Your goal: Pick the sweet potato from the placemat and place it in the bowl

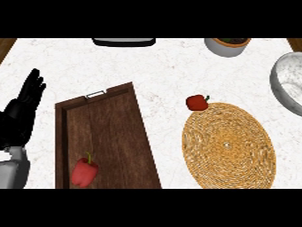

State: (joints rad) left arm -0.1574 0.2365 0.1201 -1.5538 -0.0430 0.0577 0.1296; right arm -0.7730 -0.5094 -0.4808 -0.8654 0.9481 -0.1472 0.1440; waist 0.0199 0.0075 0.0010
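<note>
The left hand (16,119) is resting at the left edge of the view above the white marbled desk (166,66), its black fingers (32,86) standing straight and released, grasping nothing. The right hand is not showing.

A round woven placemat (228,146), straw-coloured and coiled in rings, is lying flat at the right. No sweet potato is showing on it; a small, glossy red pepper with a green stem (196,102) is sitting at the mat's upper-left rim, touching its edge.

A dark wooden tray (114,128), rectangular with a raised rim and a metal handle at its far end, is lying left of centre. A longer red pepper (84,172) is lying inside it near the lower left corner.

A grey marbled bowl (294,84) is sitting at the right edge, partly cut off. A small white pot (227,45) and a dark, flat object (124,41) are standing along the far edge.
</note>
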